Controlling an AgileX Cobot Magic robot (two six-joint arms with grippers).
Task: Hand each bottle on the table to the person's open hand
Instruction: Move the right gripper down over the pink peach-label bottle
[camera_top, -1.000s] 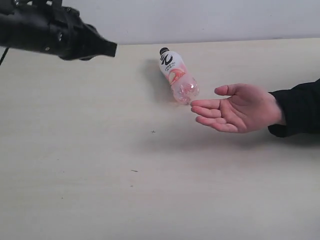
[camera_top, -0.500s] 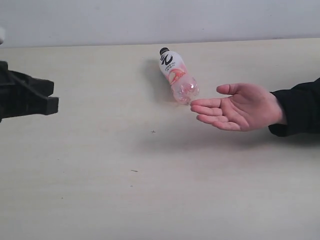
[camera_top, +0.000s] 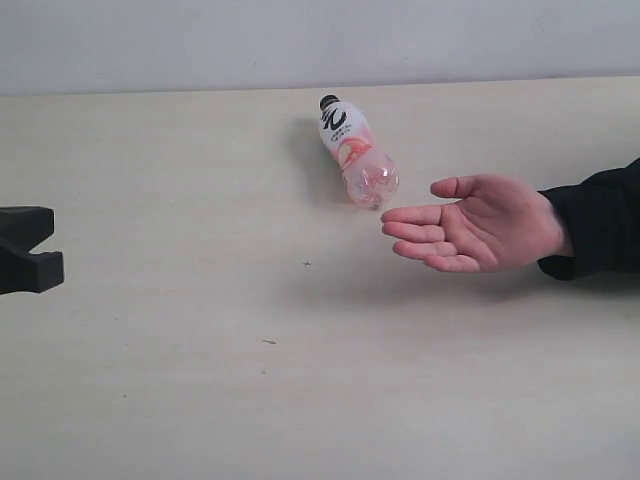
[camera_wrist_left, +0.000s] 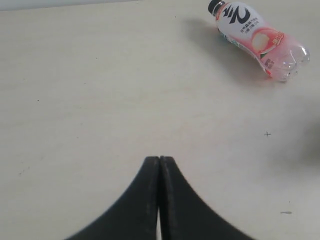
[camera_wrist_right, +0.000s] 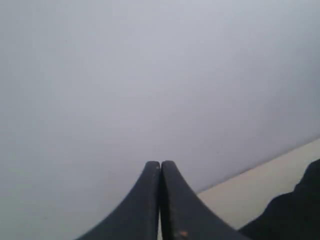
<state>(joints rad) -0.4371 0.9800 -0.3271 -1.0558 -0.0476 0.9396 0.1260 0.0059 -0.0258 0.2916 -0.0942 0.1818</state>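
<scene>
Your left jaws: pressed together, empty, at the frame's left edge | your right jaws: pressed together, facing grey wall (camera_wrist_right: 150, 75) | pink bottle (camera_top: 357, 152): on its side, upper centre of beige bench (camera_top: 300, 380) | open hand (camera_top: 480, 235): centre right, near bottle's base.

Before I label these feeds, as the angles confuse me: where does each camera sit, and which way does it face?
Exterior: above the table, facing the wall; sees the pink bottle, the person's open hand, and the left hand at the edge.
Left wrist: over the table, angled down toward the pink bottle; the shut left hand shows.
Right wrist: raised, facing the wall; the shut right hand shows.
Exterior and left wrist share the bottle.
</scene>
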